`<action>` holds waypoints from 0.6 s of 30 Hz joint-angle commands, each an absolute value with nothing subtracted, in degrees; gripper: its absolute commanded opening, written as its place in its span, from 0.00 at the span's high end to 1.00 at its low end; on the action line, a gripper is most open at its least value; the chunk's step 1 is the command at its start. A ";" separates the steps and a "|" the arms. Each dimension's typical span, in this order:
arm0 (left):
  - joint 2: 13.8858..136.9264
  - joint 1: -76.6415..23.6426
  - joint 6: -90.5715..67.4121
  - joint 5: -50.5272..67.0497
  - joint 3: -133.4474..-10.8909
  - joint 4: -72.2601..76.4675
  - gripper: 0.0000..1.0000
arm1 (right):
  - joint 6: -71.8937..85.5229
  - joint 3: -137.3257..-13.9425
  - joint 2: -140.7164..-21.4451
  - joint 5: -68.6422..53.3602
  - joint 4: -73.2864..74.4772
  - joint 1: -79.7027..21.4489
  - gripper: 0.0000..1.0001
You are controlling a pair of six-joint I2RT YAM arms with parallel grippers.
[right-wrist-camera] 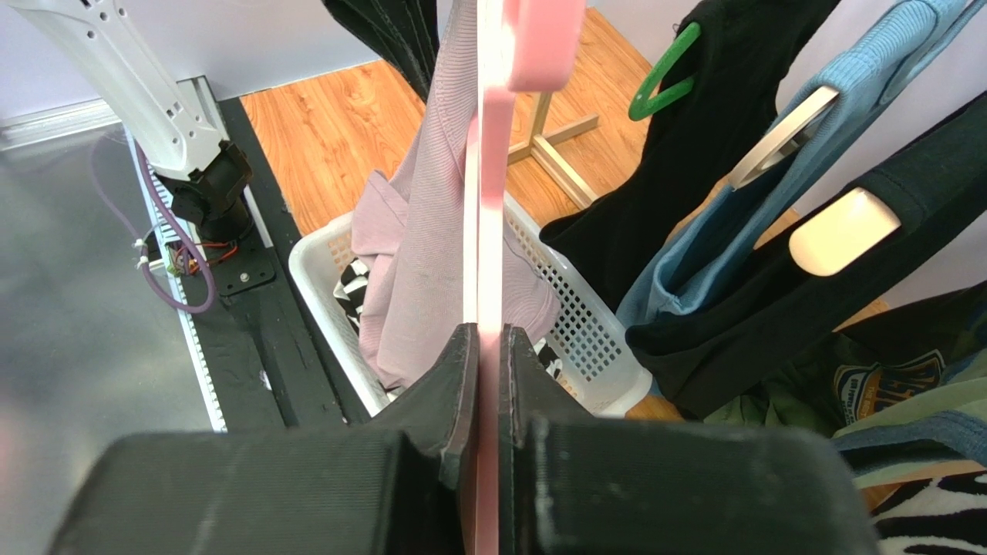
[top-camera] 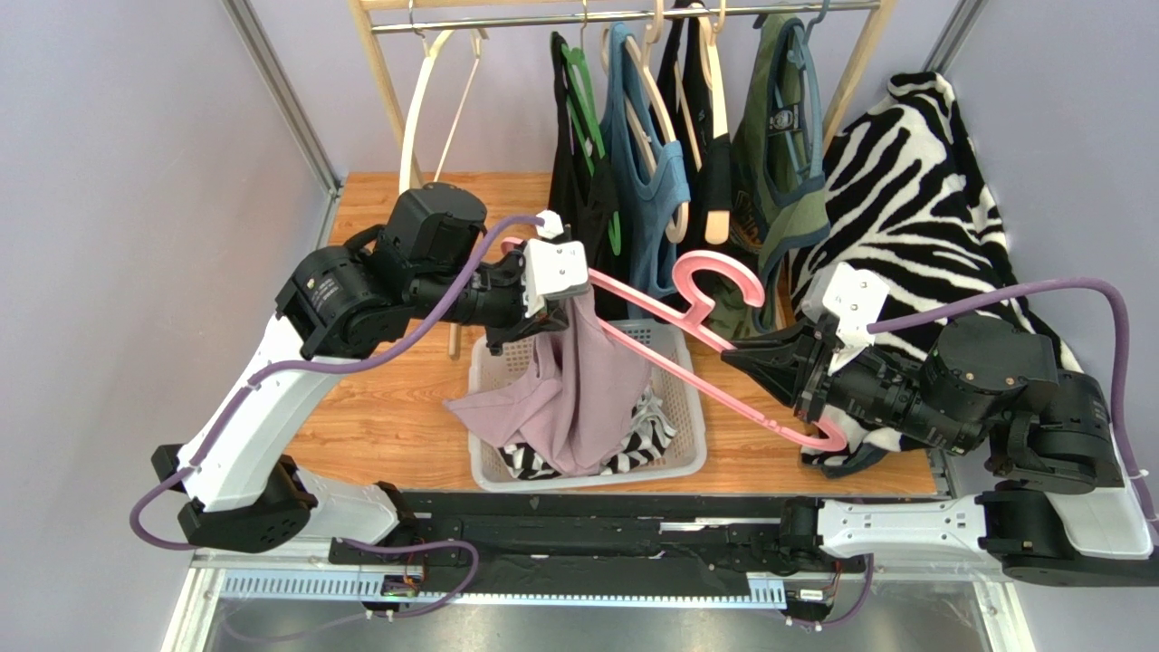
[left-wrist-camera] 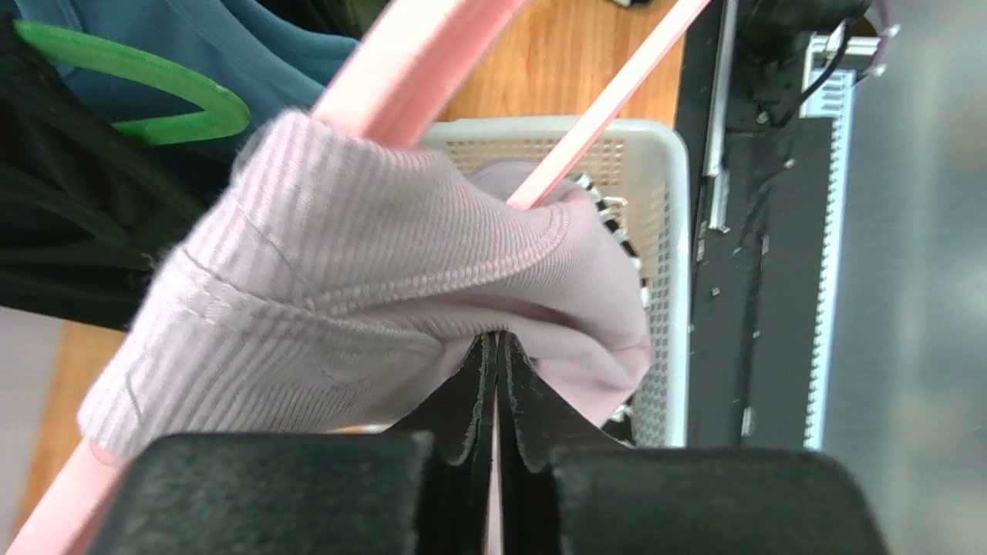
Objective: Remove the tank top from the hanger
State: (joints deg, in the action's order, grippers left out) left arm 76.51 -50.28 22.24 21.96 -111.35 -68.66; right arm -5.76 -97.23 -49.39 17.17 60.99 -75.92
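A pale pink ribbed tank top [top-camera: 585, 387] hangs from the left end of a pink hanger [top-camera: 708, 288] and droops into a white basket [top-camera: 687, 455]. My left gripper [top-camera: 561, 310] is shut on the top's fabric [left-wrist-camera: 382, 266] at the hanger's left arm [left-wrist-camera: 406, 58]. My right gripper [top-camera: 742, 364] is shut on the hanger's right arm beside the hook and holds it in the air over the basket. In the right wrist view the top [right-wrist-camera: 429, 231] hangs left of the hanger.
A wooden clothes rack [top-camera: 626, 16] at the back holds black [top-camera: 578, 163], blue [top-camera: 646, 150] and green [top-camera: 782, 150] garments and empty hangers. A zebra-print cloth [top-camera: 912, 190] drapes at the right. The basket holds striped clothes [top-camera: 646, 428].
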 commanded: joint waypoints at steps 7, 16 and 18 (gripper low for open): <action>73.22 -50.71 21.62 21.27 -117.33 -69.08 1.00 | -4.40 -97.74 -45.97 20.56 58.71 -75.76 1.00; 68.47 -46.76 19.42 25.48 -117.35 -68.12 1.00 | -2.90 -96.67 -43.94 22.33 61.17 -75.76 1.00; 68.12 -46.76 18.99 29.07 -111.99 -67.94 0.87 | -3.07 -97.47 -45.00 21.89 61.17 -75.76 1.00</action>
